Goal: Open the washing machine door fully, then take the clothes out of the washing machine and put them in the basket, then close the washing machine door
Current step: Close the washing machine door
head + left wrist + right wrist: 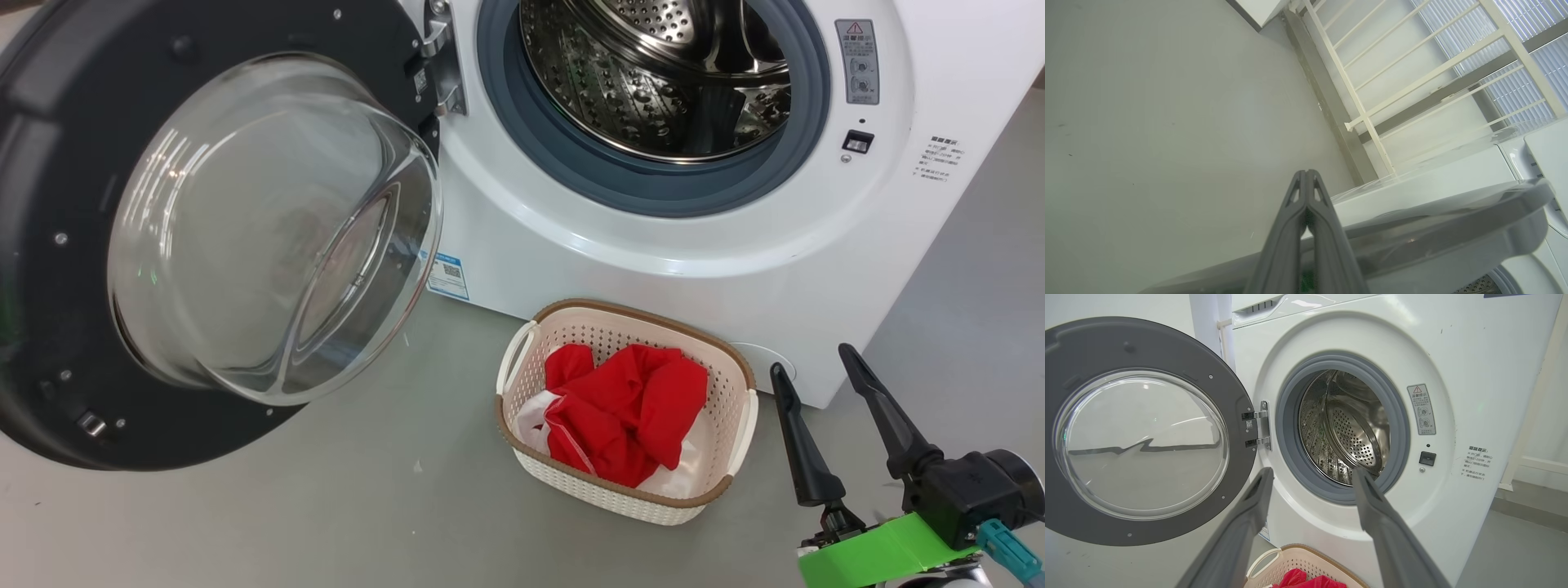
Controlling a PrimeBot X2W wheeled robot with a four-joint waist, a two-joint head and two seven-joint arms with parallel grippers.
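The washing machine door (73,245) stands swung wide to the left, its clear glass bowl (277,229) bulging forward. In the white washing machine (620,253) the steel drum (653,73) shows only bare metal. On the floor in front sits the basket (727,384) with the red and white clothes (629,408) inside. My right gripper (811,362) is open and empty, just right of the basket. From its wrist, the right gripper (1312,473) faces the drum (1347,428), with the door (1237,388) to the left and the basket (1290,559) below. My left gripper (1304,174) is shut on nothing, beside the door's outer face (1453,237).
Grey floor (326,506) stretches in front of the machine and under the door. A blue label sticker (447,276) is on the machine's lower front. A white railing (1412,81) and window blinds (1527,81) stand beyond the door. A white post (1535,396) rises right of the machine.
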